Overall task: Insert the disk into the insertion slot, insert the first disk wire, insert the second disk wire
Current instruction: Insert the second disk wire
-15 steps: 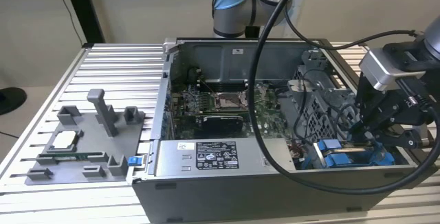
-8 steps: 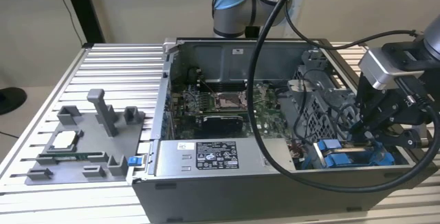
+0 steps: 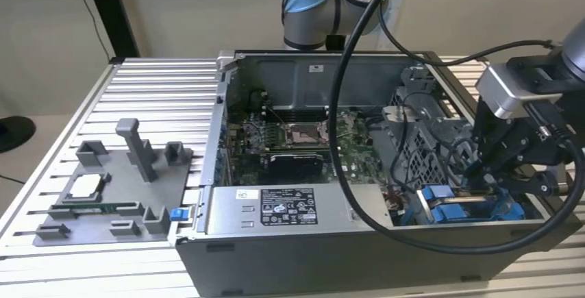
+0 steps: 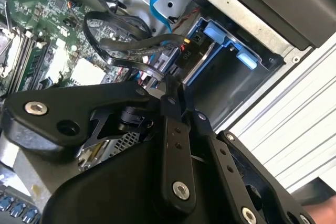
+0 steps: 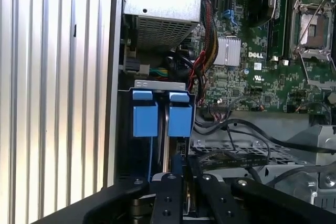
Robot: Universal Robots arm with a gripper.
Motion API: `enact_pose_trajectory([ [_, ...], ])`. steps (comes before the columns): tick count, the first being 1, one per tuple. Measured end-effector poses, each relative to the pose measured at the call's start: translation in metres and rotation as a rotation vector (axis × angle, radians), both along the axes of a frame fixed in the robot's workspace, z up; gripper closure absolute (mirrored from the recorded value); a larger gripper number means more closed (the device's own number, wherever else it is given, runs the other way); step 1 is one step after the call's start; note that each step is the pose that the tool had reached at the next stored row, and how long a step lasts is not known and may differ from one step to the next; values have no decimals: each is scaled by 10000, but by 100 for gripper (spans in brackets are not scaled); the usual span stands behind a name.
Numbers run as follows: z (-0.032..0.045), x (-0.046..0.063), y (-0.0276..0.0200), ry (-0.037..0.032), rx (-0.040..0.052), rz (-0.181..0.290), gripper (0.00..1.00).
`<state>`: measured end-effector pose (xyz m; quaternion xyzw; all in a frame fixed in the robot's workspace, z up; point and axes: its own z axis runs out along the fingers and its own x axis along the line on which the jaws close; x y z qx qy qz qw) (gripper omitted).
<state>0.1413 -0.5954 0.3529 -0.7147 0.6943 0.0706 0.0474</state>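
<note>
Exterior view showed the black gripper [image 3: 484, 175] above the blue-fitted insertion slot [image 3: 466, 209] at the computer case's [image 3: 302, 264] corner, jaws apparently closed on a black wire connector [image 4: 185, 51]; square alignment mattered most.

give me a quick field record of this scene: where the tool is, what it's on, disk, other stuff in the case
tool: down inside the open computer case, at the corner on the exterior view's right
tool state: shut on a black cable
disk: blue carrier sitting in the drive bay
motherboard: green, mid case
power supply: grey box at the near wall
outside case: grey fixture on the slatted table
</note>
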Motion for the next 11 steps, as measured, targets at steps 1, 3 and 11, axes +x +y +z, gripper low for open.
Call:
enact_pose_trajectory([
  [1,-6,1,6,-2,1,0,100],
  [3,-17,4,24,-4,0,1,100],
  [11,-38,25,38,-5,0,0,100],
])
